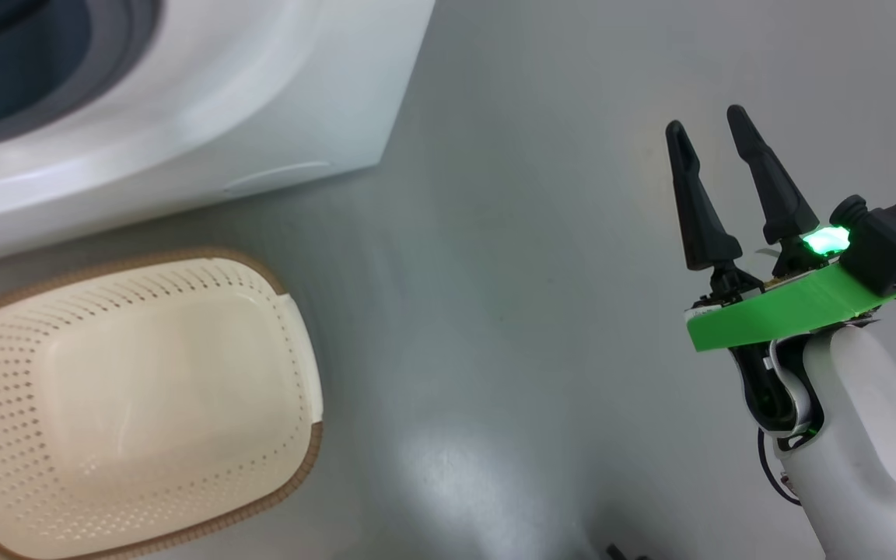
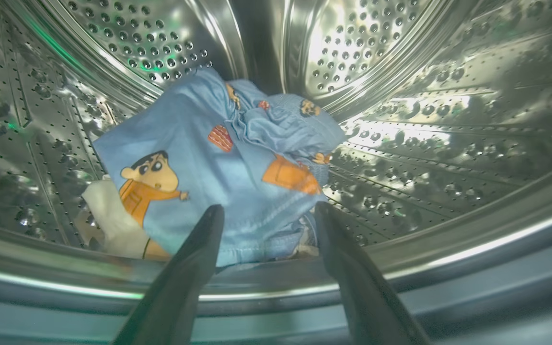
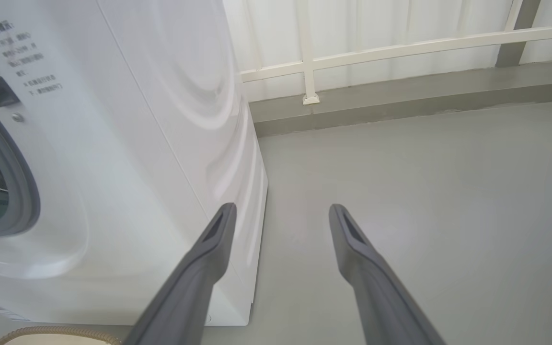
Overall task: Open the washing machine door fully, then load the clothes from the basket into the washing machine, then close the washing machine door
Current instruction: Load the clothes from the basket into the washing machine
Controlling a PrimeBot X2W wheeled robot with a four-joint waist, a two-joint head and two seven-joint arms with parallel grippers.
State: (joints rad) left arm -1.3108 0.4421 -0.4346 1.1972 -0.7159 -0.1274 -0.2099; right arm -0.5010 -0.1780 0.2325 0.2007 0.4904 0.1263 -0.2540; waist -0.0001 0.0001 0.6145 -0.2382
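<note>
Inside the washing machine's (image 1: 261, 93) steel drum (image 2: 448, 143), whose shiny curved wall is punched with rows of small holes and pressed ridges, lie the clothes (image 2: 218, 163). They form one crumpled heap of soft light-blue fabric printed with orange-brown cartoon figures, with a patch of white cloth at its lower left. The heap rests on the drum's bottom, just behind the metal lip of the opening.

The left end effector (image 2: 269, 208) points into the drum, its two long dark tapered fingers spread wide apart and clamped on nothing; the heap shows between and beyond their tips.

On the smooth grey floor (image 1: 533, 272) in front of the machine stands the basket (image 1: 5, 404). It is a cream-white rounded rectangle of perforated plastic with a brown woven-look rim, its bare bottom showing. A grey rubber gasket (image 1: 117, 54) rings the machine's opening, set in a glossy white box-shaped casing.

The right end effector (image 1: 705, 120) hovers over bare floor, well apart from the basket and beside the machine's corner, fingers likewise apart and holding nothing. A green band wraps its wrist below a glowing green light. Beyond it, a pale railing (image 3: 400, 48) stands on a low grey kerb.
</note>
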